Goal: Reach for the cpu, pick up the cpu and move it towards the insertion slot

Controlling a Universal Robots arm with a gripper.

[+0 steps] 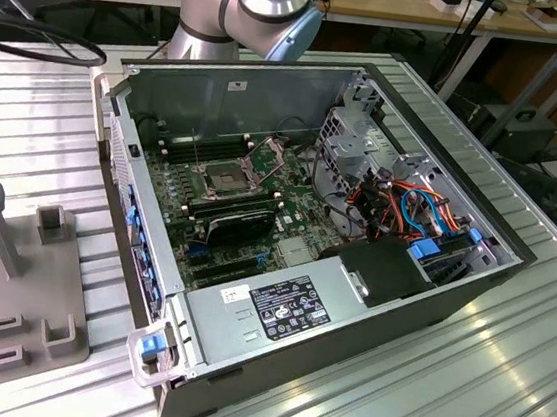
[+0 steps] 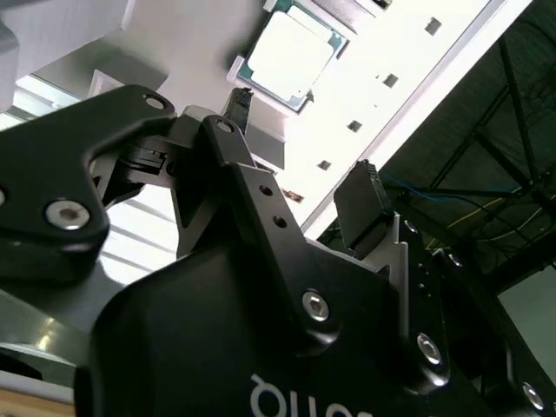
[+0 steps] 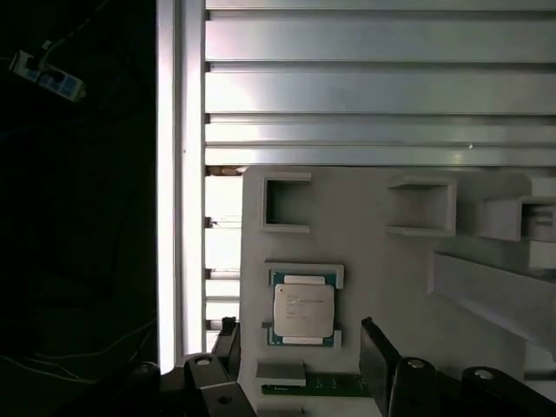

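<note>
The cpu (image 3: 303,310) is a small pale silvery square chip lying flat in a white holder on a grey fixture plate (image 3: 365,226); it also appears in the second wrist view (image 2: 291,54). My gripper (image 3: 302,352) is open and hovers over it, with one black finger (image 3: 228,343) on each side of the chip and nothing held. In the second wrist view the gripper (image 2: 302,152) stands apart from the chip. The insertion slot (image 1: 224,175), a silver-framed socket with a dark centre, lies on the motherboard inside the open computer case (image 1: 428,306).
The grey fixture plate (image 1: 9,278) has several raised holders and an upright post. A green board strip (image 3: 330,382) lies close to the cpu. Inside the case are a black card (image 1: 241,226), a metal drive cage (image 1: 352,141), coloured cables (image 1: 409,208) and the power supply (image 1: 278,304). The table is ribbed aluminium.
</note>
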